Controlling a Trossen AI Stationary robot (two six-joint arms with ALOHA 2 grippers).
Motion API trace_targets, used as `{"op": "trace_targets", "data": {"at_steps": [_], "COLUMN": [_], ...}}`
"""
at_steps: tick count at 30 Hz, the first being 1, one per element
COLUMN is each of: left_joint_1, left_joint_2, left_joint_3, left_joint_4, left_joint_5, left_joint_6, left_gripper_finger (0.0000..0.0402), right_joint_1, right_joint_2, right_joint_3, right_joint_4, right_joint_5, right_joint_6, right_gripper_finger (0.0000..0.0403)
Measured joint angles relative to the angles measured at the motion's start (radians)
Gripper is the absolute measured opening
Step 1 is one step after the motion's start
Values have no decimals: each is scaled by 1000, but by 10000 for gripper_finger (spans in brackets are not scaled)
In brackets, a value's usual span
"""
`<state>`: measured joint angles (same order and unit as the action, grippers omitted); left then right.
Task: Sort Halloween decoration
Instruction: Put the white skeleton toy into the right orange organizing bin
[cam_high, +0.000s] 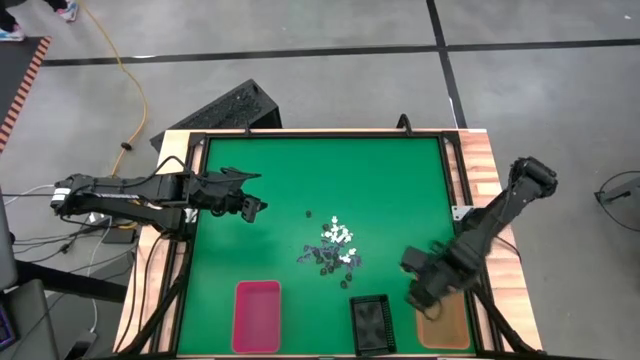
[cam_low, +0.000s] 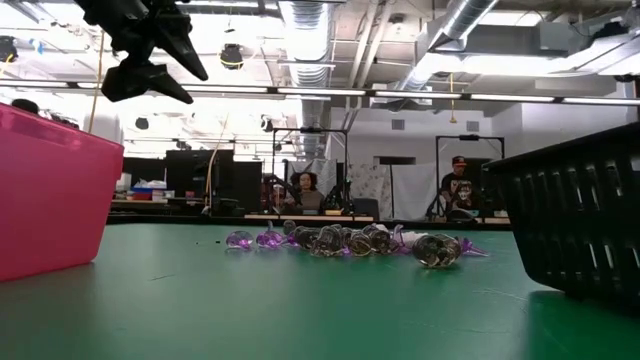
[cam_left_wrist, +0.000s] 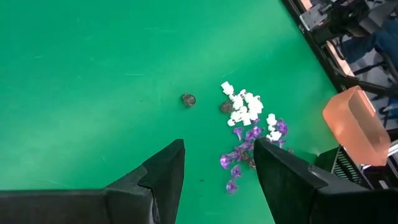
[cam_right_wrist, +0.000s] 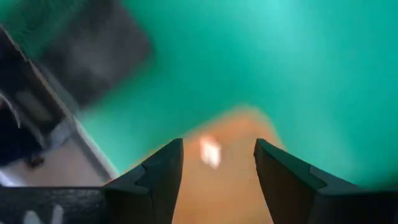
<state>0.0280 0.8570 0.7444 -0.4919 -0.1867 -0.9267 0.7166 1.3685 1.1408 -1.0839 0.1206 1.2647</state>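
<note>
The Halloween decoration (cam_high: 335, 250) is a small pile of white, purple and dark trinkets lying on the green mat near the table's middle, with one dark piece (cam_left_wrist: 188, 99) lying apart from it. The low view shows the pile (cam_low: 350, 241) as well. My left gripper (cam_high: 255, 208) hangs open above the mat, left of the pile (cam_left_wrist: 249, 124). My right gripper (cam_high: 415, 290) is open over the orange tray (cam_high: 445, 325). In the right wrist view a white trinket (cam_right_wrist: 210, 152) shows against the tray's orange below the open fingers; whether it lies there or is falling, I cannot tell.
Three trays stand along the near edge: pink (cam_high: 257, 315), black (cam_high: 370, 322) and orange. A raised dark frame (cam_high: 320, 133) borders the mat. Free green mat lies between the pile and the far edge. People sit in the room beyond the table (cam_low: 303, 190).
</note>
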Motion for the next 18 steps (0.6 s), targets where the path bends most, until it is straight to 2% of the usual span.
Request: {"op": "trace_targets", "data": {"at_steps": [3, 8, 12, 15, 18], "left_joint_1": [0, 0, 0, 0, 0], "left_joint_2": [0, 0, 0, 0, 0], "left_joint_3": [0, 0, 0, 0, 0], "left_joint_4": [0, 0, -2, -12, -19], "left_joint_5": [0, 1, 8, 6, 6], "left_joint_6": [29, 39, 57, 70, 70], "left_gripper_finger": [183, 183, 183, 183, 183], "right_joint_1": [-133, -372, -512, -566, -590], "right_joint_2": [0, 0, 15, 63, 130], "right_joint_3": [0, 0, 1, 1, 1], "right_joint_4": [83, 224, 316, 366, 387], "right_joint_5": [89, 112, 76, 14, -82], "right_joint_6": [-240, -601, -828, -974, -1033], "right_gripper_finger": [219, 213, 212, 212, 212]}}
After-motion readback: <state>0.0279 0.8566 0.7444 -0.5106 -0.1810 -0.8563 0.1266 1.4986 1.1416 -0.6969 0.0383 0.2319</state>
